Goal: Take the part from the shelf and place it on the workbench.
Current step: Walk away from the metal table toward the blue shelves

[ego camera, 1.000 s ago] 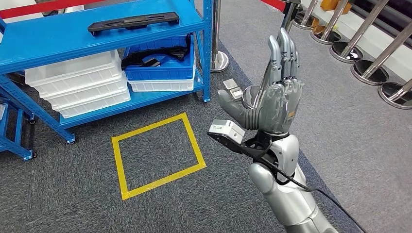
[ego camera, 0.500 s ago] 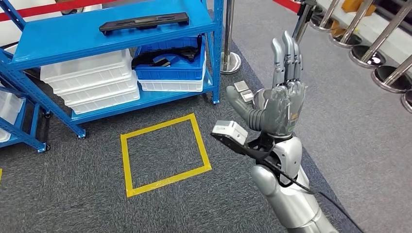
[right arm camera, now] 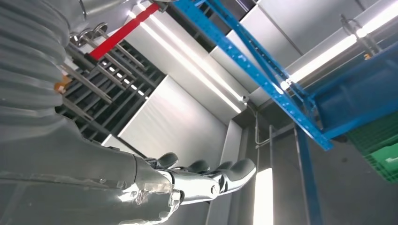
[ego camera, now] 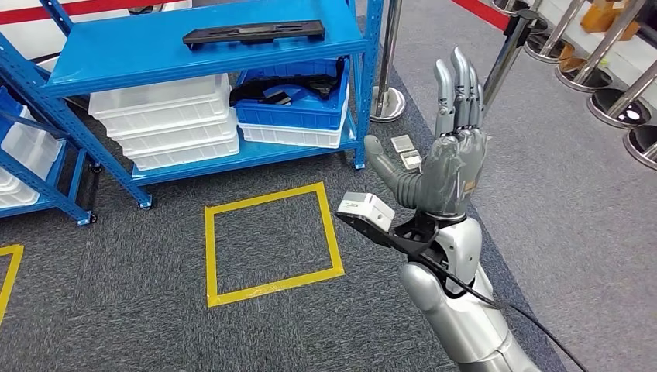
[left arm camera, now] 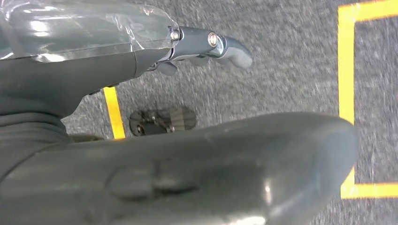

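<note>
The right hand [ego camera: 453,159] is up with fingers spread, holding nothing, so it should reach slowly, flat and low, for the black part [ego camera: 254,32] on the blue shelf [ego camera: 116,66].

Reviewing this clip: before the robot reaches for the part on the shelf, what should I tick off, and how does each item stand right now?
1. Black part lies flat on the blue shelf's top deck, nothing on it: ok.
2. Right hand raised, fingers straight, holding nothing: ok.
3. Left hand holds nothing as far as visible: ok; its fingers are partly hidden.
4. Robot close enough to reach the part: not ok; the yellow floor square lies between it and the shelf.
5. Workbench free for placing: cannot tell.
</note>
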Motion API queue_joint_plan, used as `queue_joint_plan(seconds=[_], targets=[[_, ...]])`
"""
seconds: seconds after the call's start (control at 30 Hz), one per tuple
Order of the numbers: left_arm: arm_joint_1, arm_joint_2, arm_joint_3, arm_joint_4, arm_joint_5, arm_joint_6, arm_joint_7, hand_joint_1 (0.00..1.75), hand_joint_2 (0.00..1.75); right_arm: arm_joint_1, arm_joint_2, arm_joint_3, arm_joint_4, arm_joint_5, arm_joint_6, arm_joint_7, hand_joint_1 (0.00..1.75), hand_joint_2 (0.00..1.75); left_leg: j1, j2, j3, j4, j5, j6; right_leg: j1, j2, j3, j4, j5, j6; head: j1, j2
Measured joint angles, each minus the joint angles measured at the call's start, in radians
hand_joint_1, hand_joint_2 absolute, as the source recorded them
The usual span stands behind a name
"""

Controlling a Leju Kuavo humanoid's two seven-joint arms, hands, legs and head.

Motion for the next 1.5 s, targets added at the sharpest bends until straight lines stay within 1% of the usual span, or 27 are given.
queue_joint_plan(seconds=[0.03,0.1,0.2,0.27,0.33,0.4,0.47,0.53,0.6,0.67,0.73,0.8,0.87,0.9,1.0,1.03,1.07,1.1,1.13,1.17,1.23,1.27,1.33,1.37,1.4,1.43,1.5], targets=[[0.001,0.000,0.000,0.000,0.000,0.001,0.000,0.00,0.00,0.000,0.000,0.000,0.000,0.000,0.000,0.000,0.00,1.75,0.004,-0.005,0.004,-0.008,0.003,0.000,-0.001,-0.001,0.002,0.000,-0.003,0.005,0.000,0.000],[0.000,0.000,0.000,0.000,-0.001,0.002,0.000,0.00,0.00,-0.002,-0.001,0.000,-0.003,0.000,0.000,0.001,0.00,1.75,0.014,-0.013,0.015,-0.028,0.011,0.003,-0.001,0.022,-0.009,0.035,-0.028,0.015,0.001,0.000],[-0.004,0.000,0.000,0.000,-0.004,-0.005,0.000,0.00,0.00,0.000,-0.003,0.000,-0.005,0.000,-0.001,0.006,0.00,1.75,0.020,-0.026,0.022,-0.036,0.014,0.008,-0.009,0.057,-0.095,0.200,-0.100,0.029,0.006,0.000],[-0.004,0.000,0.000,0.000,-0.008,-0.013,0.000,0.00,0.00,0.004,-0.006,0.000,-0.005,0.002,-0.002,0.012,0.00,0.87,0.023,-0.036,0.022,-0.032,0.011,0.005,-0.016,0.059,-0.132,0.251,-0.095,0.038,0.006,0.000],[-0.004,0.000,0.000,0.000,-0.011,-0.018,0.000,0.00,0.00,0.004,-0.008,0.000,-0.005,0.006,-0.002,0.017,0.00,0.00,0.031,-0.046,0.023,-0.022,0.002,-0.004,-0.023,0.059,-0.103,0.163,-0.023,0.047,0.007,0.000],[-0.005,0.000,0.000,0.000,-0.013,-0.021,0.000,0.00,0.00,0.004,-0.010,0.000,-0.007,0.011,-0.002,0.020,0.00,0.00,0.035,-0.054,0.019,-0.005,-0.009,-0.019,-0.026,0.068,-0.058,0.055,0.024,0.050,0.011,0.000],[-0.005,0.001,0.000,0.000,-0.014,-0.025,0.001,0.00,0.00,0.005,-0.011,0.000,-0.009,0.014,-0.002,0.021,0.00,0.00,0.033,-0.058,0.012,0.007,-0.018,-0.025,-0.025,0.076,-0.045,0.019,0.025,0.040,0.013,0.000],[-0.004,0.001,0.000,0.000,-0.015,-0.028,0.001,0.00,0.00,0.005,-0.012,0.000,-0.012,0.017,-0.002,0.022,0.00,0.00,0.031,-0.058,0.013,0.008,-0.020,-0.018,-0.024,0.076,-0.045,0.015,0.026,0.031,0.010,0.000],[-0.005,0.003,0.000,0.001,-0.015,-0.032,0.001,0.00,0.00,0.005,-0.012,0.000,-0.013,0.019,-0.002,0.023,0.00,0.00,0.028,-0.058,0.020,0.003,-0.018,-0.013,-0.028,0.075,-0.040,0.005,0.030,0.033,0.009,0.000],[-0.005,0.005,0.000,0.000,-0.015,-0.037,0.000,0.00,0.00,0.006,-0.013,0.000,-0.017,0.021,-0.001,0.023,0.00,0.00,0.026,-0.056,0.052,-0.050,0.001,-0.005,-0.031,0.074,-0.019,-0.022,0.040,0.034,0.005,0.000],[-0.006,0.005,0.000,0.000,-0.017,-0.045,-0.003,0.00,0.00,0.004,-0.014,0.000,-0.021,0.024,-0.002,0.023,0.00,0.00,0.035,-0.051,0.104,-0.138,0.030,0.009,-0.025,0.073,-0.015,-0.009,0.030,0.032,0.004,0.000],[-0.007,0.006,0.000,0.000,-0.019,-0.051,-0.006,0.00,0.00,0.002,-0.015,0.000,-0.022,0.025,-0.002,0.024,0.00,0.00,0.051,-0.048,0.138,-0.182,0.042,0.005,-0.027,0.073,-0.061,0.080,-0.012,0.041,0.009,0.000],[-0.005,0.005,0.000,0.000,-0.020,-0.054,-0.006,0.00,0.00,0.005,-0.017,0.000,-0.022,0.024,-0.002,0.026,0.00,0.00,0.069,-0.048,0.146,-0.181,0.033,-0.016,-0.041,0.073,-0.112,0.160,-0.036,0.063,0.012,0.000],[-0.004,0.005,0.000,0.000,-0.020,-0.055,-0.006,0.00,0.00,0.007,-0.018,0.000,-0.022,0.024,-0.002,0.026,0.00,0.00,0.081,-0.049,0.147,-0.172,0.023,-0.030,-0.050,0.072,-0.120,0.162,-0.024,0.077,0.012,0.000],[-0.003,0.008,0.000,0.002,-0.020,-0.055,-0.006,0.00,0.00,0.009,-0.018,0.000,-0.022,0.024,-0.002,0.027,0.00,0.00,0.118,-0.053,0.138,-0.106,-0.029,-0.088,-0.080,0.075,-0.075,0.053,0.048,0.134,0.016,0.000],[-0.004,0.009,0.000,0.002,-0.021,-0.056,-0.006,0.00,0.00,0.010,-0.019,0.000,-0.022,0.025,-0.002,0.027,0.00,0.00,0.124,-0.056,0.128,-0.074,-0.052,-0.106,-0.085,0.081,-0.068,0.039,0.047,0.137,0.023,0.000],[-0.005,0.011,0.000,0.003,-0.021,-0.056,-0.006,0.00,0.00,0.013,-0.019,-0.001,-0.023,0.025,-0.002,0.028,0.00,0.00,0.124,-0.057,0.120,-0.050,-0.069,-0.120,-0.086,0.088,-0.072,0.048,0.031,0.128,0.025,0.000],[-0.005,0.012,0.000,0.004,-0.021,-0.057,-0.007,0.00,0.00,0.015,-0.020,-0.001,-0.024,0.025,-0.002,0.029,0.00,0.00,0.121,-0.059,0.115,-0.036,-0.080,-0.129,-0.085,0.093,-0.082,0.070,0.015,0.108,0.022,0.000],[-0.005,0.011,-0.001,0.004,-0.022,-0.058,-0.007,0.00,0.00,0.016,-0.021,-0.001,-0.026,0.026,-0.001,0.029,0.00,0.00,0.122,-0.061,0.114,-0.028,-0.086,-0.133,-0.086,0.092,-0.085,0.079,0.004,0.085,0.016,0.000],[-0.005,0.010,-0.001,0.004,-0.022,-0.058,-0.007,0.00,0.00,0.017,-0.021,-0.001,-0.026,0.026,-0.001,0.030,0.00,0.00,0.122,-0.059,0.117,-0.026,-0.089,-0.136,-0.084,0.089,-0.087,0.087,-0.002,0.070,0.005,0.000],[-0.009,0.010,-0.001,0.004,-0.021,-0.055,-0.006,0.00,0.00,0.015,-0.022,-0.001,-0.028,0.028,-0.001,0.030,0.00,0.00,0.120,-0.044,0.097,0.026,-0.111,-0.130,-0.076,0.082,-0.079,0.093,-0.011,0.055,-0.008,0.000],[-0.011,0.009,-0.001,0.004,-0.021,-0.053,-0.005,0.00,0.00,0.014,-0.022,-0.001,-0.029,0.028,-0.001,0.030,0.00,0.00,0.114,-0.034,0.067,0.084,-0.131,-0.121,-0.070,0.078,-0.072,0.090,-0.015,0.050,-0.013,0.000],[-0.012,0.009,-0.001,0.004,-0.021,-0.045,-0.003,0.00,0.00,0.013,-0.022,-0.001,-0.030,0.029,-0.001,0.030,0.00,0.00,0.093,-0.024,-0.027,0.236,-0.170,-0.099,-0.056,0.070,-0.056,0.080,-0.019,0.046,-0.017,0.000],[-0.010,0.008,-0.001,0.004,-0.022,-0.041,-0.002,0.00,0.00,0.013,-0.023,-0.001,-0.030,0.029,-0.001,0.030,0.00,0.00,0.080,-0.024,-0.071,0.290,-0.172,-0.086,-0.047,0.068,-0.047,0.074,-0.022,0.043,-0.018,0.000],[-0.009,0.008,-0.001,0.004,-0.022,-0.036,-0.001,0.00,0.00,0.013,-0.023,-0.001,-0.030,0.029,-0.001,0.030,0.00,0.00,0.066,-0.024,-0.099,0.312,-0.156,-0.069,-0.037,0.067,-0.036,0.068,-0.025,0.040,-0.017,0.000],[-0.007,0.008,-0.001,0.004,-0.022,-0.031,-0.001,0.00,0.00,0.013,-0.023,-0.001,-0.030,0.029,-0.001,0.031,0.00,0.00,0.051,-0.025,-0.109,0.293,-0.119,-0.047,-0.026,0.067,-0.023,0.061,-0.029,0.036,-0.017,0.000],[-0.006,0.009,-0.001,0.004,-0.022,-0.025,0.000,0.00,0.00,0.011,-0.023,-0.001,-0.030,0.028,-0.001,0.031,0.00,0.00,0.019,-0.027,-0.090,0.182,-0.022,0.011,-0.007,0.067,0.009,0.043,-0.039,0.028,-0.016,0.000]])
